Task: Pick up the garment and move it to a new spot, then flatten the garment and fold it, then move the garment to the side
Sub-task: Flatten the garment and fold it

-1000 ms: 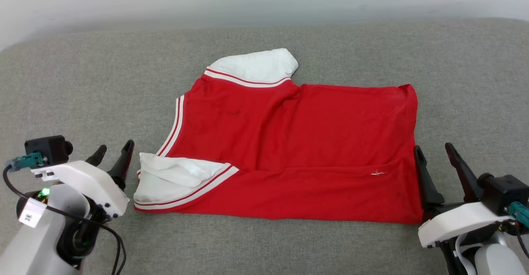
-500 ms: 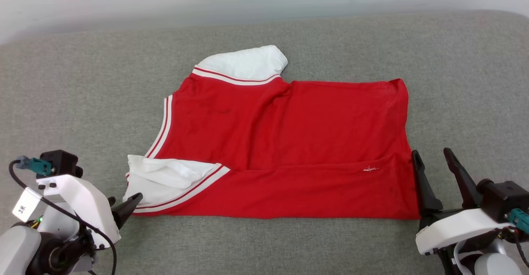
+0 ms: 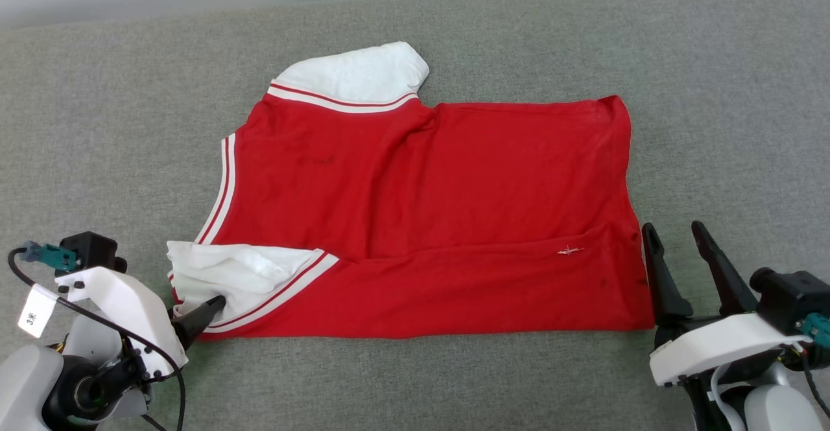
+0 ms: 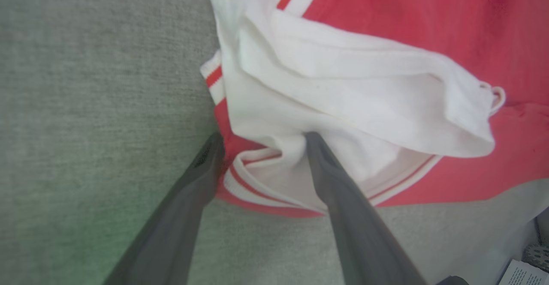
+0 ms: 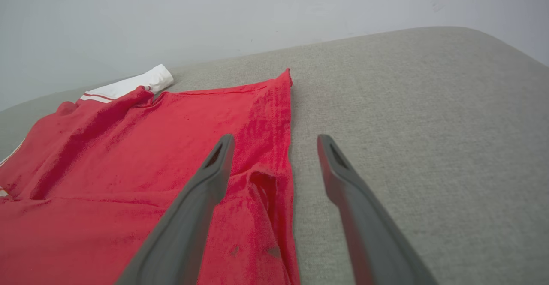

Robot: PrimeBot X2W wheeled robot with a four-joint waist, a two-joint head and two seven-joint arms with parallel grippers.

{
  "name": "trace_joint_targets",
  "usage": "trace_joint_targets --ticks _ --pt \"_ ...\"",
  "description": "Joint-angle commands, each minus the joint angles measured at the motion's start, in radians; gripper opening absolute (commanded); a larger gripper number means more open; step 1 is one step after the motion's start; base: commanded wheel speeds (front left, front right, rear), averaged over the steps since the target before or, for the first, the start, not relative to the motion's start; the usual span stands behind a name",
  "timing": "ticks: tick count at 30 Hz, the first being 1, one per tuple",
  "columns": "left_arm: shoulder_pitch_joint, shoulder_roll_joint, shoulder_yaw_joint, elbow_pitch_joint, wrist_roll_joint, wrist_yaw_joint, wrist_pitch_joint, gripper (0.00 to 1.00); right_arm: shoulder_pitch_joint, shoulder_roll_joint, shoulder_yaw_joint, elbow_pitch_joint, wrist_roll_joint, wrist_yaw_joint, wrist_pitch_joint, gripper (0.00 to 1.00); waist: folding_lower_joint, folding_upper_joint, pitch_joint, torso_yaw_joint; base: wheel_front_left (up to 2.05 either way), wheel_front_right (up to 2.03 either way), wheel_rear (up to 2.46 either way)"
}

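Shirt (image 3: 428, 210) on grey cushion (image 3: 415, 379). Left jaws wide open astride the sleeve (image 4: 343, 83) corner, right jaws likewise astride the hem (image 5: 279, 139); both empty, apparently placed to pinch edges for folding.

White shells (image 3: 117, 298), dk grey fingers (image 5: 188, 216), blk cables (image 3: 182, 395), teal plugs (image 3: 47, 256).

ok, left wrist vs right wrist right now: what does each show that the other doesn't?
Left wrist: the left gripper, open, fingers straddling the striped corner of the garment, one tip against the bunched near sleeve. Right wrist: the right gripper, open, one finger above the plain red hem, the other above bare cushion; also the far sleeve and the pale wall. Shared: red garment on grey cushion, jaws open, nothing gripped.
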Motion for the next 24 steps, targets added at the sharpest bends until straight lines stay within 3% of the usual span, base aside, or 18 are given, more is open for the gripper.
trace_joint_targets --ticks 1,7,17,24 --pt "0.042 -0.059 -0.058 0.033 -0.015 -0.013 0.034 0.0 -0.014 0.005 -0.008 0.0 0.013 -0.001 0.006 1.0 0.0002 -0.0001 0.005 -0.002 0.0 0.0 0.0" --pt "0.036 -0.051 -0.045 0.021 0.009 -0.034 -0.02 0.0 -0.012 -0.046 -0.017 -0.009 0.071 -0.001 0.117 1.0 0.0002 -0.0001 0.0 0.009 0.0 0.0 0.0" --pt "0.06 0.014 0.024 -0.128 0.064 -0.006 -0.134 0.0 -0.001 -0.178 0.018 -0.071 0.19 -0.001 0.546 1.0 0.0002 -0.0001 -0.013 0.04 0.0 0.0 0.0" --pt "0.051 0.012 0.011 -0.209 0.087 0.013 -0.131 0.0 -0.032 -0.193 0.076 -0.017 0.241 -0.001 0.72 1.0 0.0002 -0.0001 0.022 0.07 0.0 0.0 0.0"
